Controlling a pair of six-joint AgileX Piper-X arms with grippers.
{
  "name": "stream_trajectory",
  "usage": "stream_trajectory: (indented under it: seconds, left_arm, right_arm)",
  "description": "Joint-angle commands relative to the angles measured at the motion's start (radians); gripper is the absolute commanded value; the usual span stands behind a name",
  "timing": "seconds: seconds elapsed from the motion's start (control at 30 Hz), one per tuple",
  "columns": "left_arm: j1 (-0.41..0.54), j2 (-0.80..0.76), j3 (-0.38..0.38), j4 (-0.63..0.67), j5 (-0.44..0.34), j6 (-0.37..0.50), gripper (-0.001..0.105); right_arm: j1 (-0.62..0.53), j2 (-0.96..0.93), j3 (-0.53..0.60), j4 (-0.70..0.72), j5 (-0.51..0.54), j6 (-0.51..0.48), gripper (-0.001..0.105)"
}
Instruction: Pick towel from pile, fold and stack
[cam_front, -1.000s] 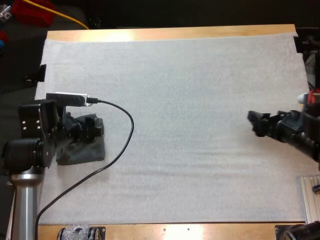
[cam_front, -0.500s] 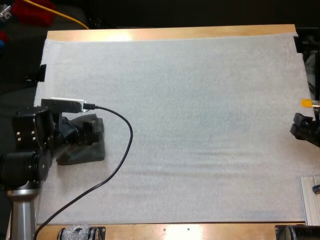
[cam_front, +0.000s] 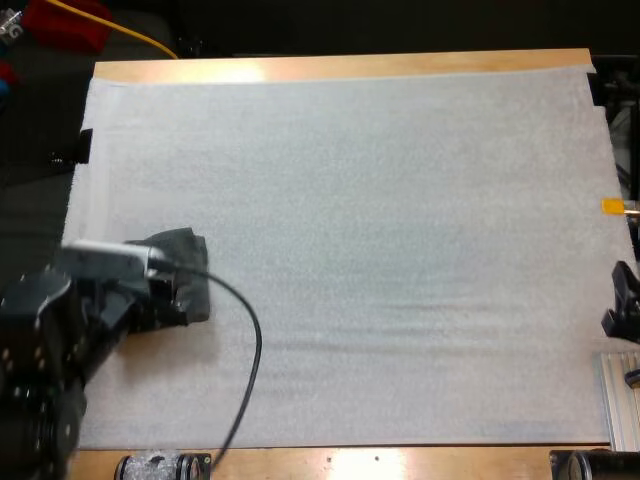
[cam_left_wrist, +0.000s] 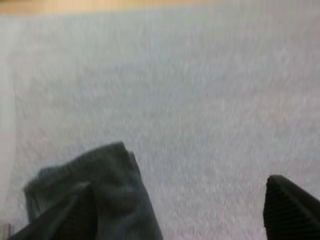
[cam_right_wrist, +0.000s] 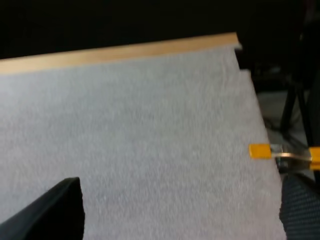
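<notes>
A dark grey-green towel (cam_front: 185, 268) lies in a small folded bundle at the left side of the white mat (cam_front: 400, 250). My left arm comes in high over its near-left part and hides that part. In the left wrist view the towel (cam_left_wrist: 107, 192) sits by one finger (cam_left_wrist: 62, 220), and my left gripper (cam_left_wrist: 175, 222) stands open with bare mat between its fingers. My right gripper (cam_front: 622, 310) is at the mat's right edge. In the right wrist view, my right gripper (cam_right_wrist: 175, 215) is open over bare mat.
The wooden table edge (cam_front: 340, 66) runs along the far side of the mat. A ribbed metal rail (cam_front: 620, 400) lies at the near right corner. Red items and a yellow cable (cam_front: 120, 28) lie beyond the far left corner.
My left arm has drawn back toward the near left, off the towel, which stays put. My right arm has pulled away to the mat's right edge.
</notes>
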Motion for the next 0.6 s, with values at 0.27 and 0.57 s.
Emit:
stream_trajectory:
  seconds: [0.27,0.57]
  left_arm:
    - [-0.004,-0.172,-0.003,-0.001,0.003,0.001,0.066]
    - [-0.004,-0.339,0.052,0.031,0.009,0.001,0.066]
  right_arm:
    - [-0.004,-0.175,-0.011,0.011,0.007,-0.009,0.077]
    - [-0.004,-0.312,-0.011,0.09,0.005,0.006,0.077]
